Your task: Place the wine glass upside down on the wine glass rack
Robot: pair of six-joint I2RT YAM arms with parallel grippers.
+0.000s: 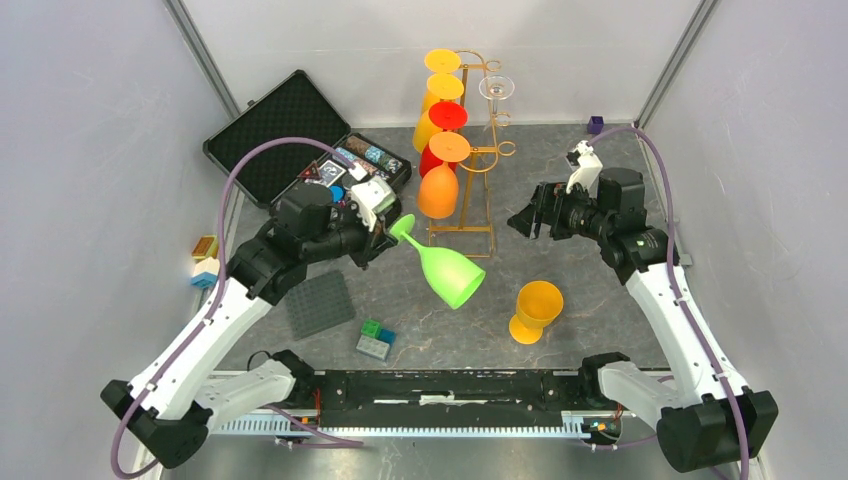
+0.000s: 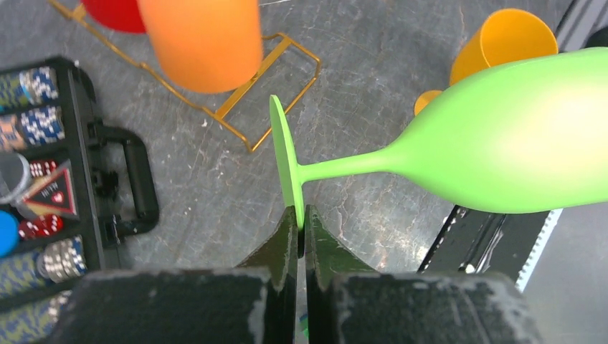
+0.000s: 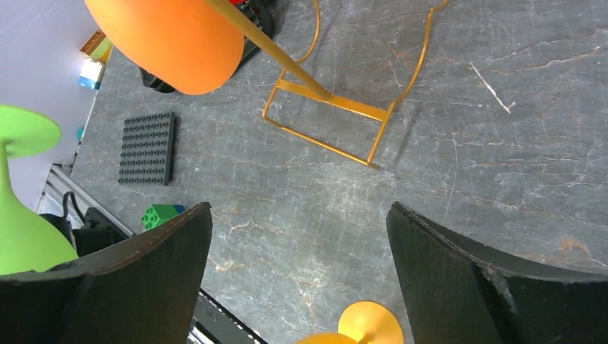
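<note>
A green wine glass (image 1: 450,272) hangs tilted over the table, bowl toward the near side. My left gripper (image 1: 390,232) is shut on the rim of its round foot (image 2: 285,161), and the bowl (image 2: 516,143) juts out to the right in the left wrist view. The gold wire wine glass rack (image 1: 489,200) stands behind it. Upside-down yellow, red and orange glasses (image 1: 437,192) hang on its left side, and a clear one (image 1: 497,88) on its right. My right gripper (image 1: 528,222) hovers open to the right of the rack, with nothing between its fingers (image 3: 165,265).
A yellow-orange glass (image 1: 535,310) stands upright on the table near the front. An open black case (image 1: 290,130) of poker chips lies at the back left. A grey baseplate (image 1: 320,303), a green brick (image 1: 375,340) and small blocks (image 1: 205,260) lie on the left.
</note>
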